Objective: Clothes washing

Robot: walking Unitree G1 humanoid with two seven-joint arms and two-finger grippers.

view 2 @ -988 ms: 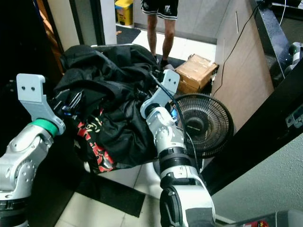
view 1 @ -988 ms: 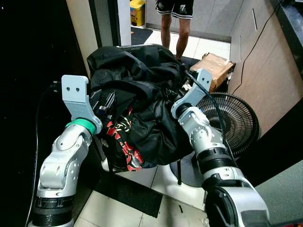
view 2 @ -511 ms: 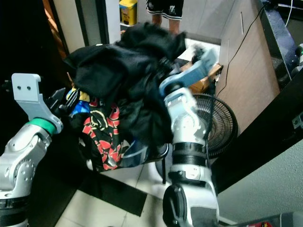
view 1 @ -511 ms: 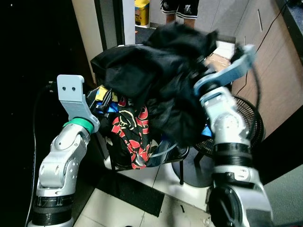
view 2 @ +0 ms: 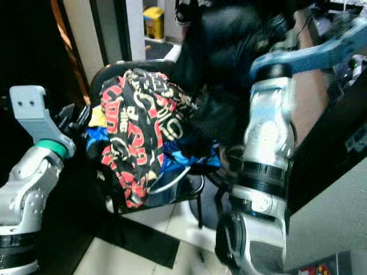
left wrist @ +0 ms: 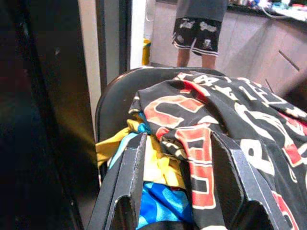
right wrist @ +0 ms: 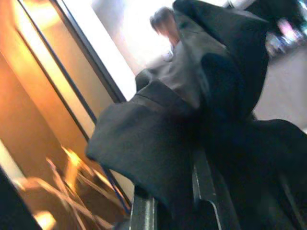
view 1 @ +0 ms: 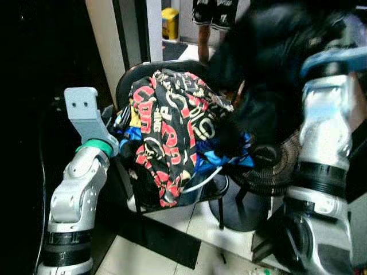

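Here, a black chair heaped with laundry: uppermost a black garment printed with red and cream lettering, draped over the seat and hanging down the front edge; under it, yellow and bright blue fabric peeking out at the sides.

Left gripper held low beside the chair back, at the heap's left edge, fingers spread wide apart with printed, yellow and blue cloth lying between them; nothing clamped. Left arm with its green wrist band bent up from below.

Right arm raised high on the right, blurred. Black clothing lifted clear of the chair, hanging in a dark bundle up by the right arm. In the right wrist view, the same black cloth bunched thickly over the right gripper, draped across its fingers and hiding the tips; whether clamped tight or merely hooked, cannot tell.

Behind the chair, a doorway with a person's legs in black patterned shorts, and a yellow bin on the floor beyond. Low to the right of the chair, a round black fan partly behind the lifted cloth. White floor tiles and a dark mat underneath
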